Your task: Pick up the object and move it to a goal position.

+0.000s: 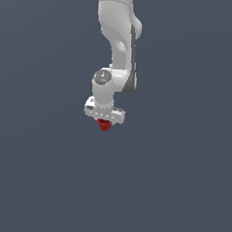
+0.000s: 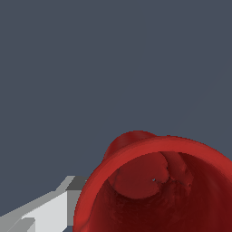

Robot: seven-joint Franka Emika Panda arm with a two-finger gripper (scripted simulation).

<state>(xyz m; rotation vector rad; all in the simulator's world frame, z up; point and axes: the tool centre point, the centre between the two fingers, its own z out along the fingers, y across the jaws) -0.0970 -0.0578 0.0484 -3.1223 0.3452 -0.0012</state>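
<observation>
The object [image 1: 104,125] is a tiny dark-red cup with a flared rim. It sits directly under the white hand in the exterior view, far narrower than the hand. My gripper [image 1: 105,122] is shut on it from above, and the fingers are mostly hidden behind the hand and the cup. The wrist view looks straight into the object [image 2: 154,181], which fills the lower part of the picture at very close range, its open mouth facing the camera. One grey-white finger [image 2: 50,209] presses against the cup's side; the other finger is out of view.
Only a flat, uniform dark blue-grey surface surrounds the arm in both views. The white arm's links [image 1: 120,35] rise above the hand to the picture's upper edge. No other objects or edges show.
</observation>
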